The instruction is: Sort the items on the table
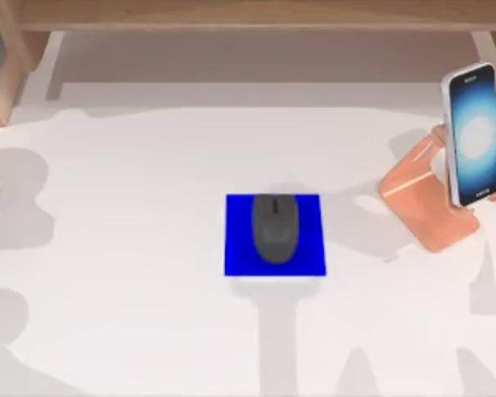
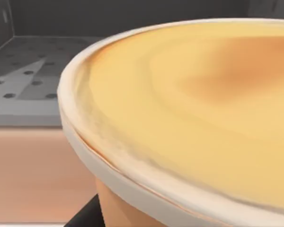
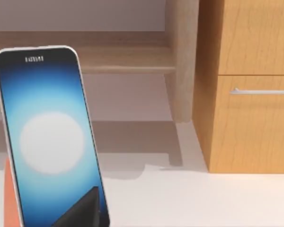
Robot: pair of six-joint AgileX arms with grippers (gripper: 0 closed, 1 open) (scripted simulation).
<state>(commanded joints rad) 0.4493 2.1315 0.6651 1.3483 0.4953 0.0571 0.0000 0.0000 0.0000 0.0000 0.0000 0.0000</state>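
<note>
1. centrally, the dark grey mouse lies flat on the blue square pad, which sits on the white bench about midway across it.
2. the smartphone stands nearly upright on the copper-pink stand at the bench's right side, well apart from the mouse, its blue-white screen lit.
3. the right wrist view shows the smartphone close up, with a sliver of the stand behind its edge and a dark wedge low in front of the screen; what that wedge is cannot be told.
4. beyond the phone in that view stand a light wooden shelf frame and a wooden drawer front with a metal handle.
5. the left wrist view shows a round yellow-topped object with a pale rim very near, and a grey perforated surface behind it.
6. neither arm's gripper state can be told.
</note>
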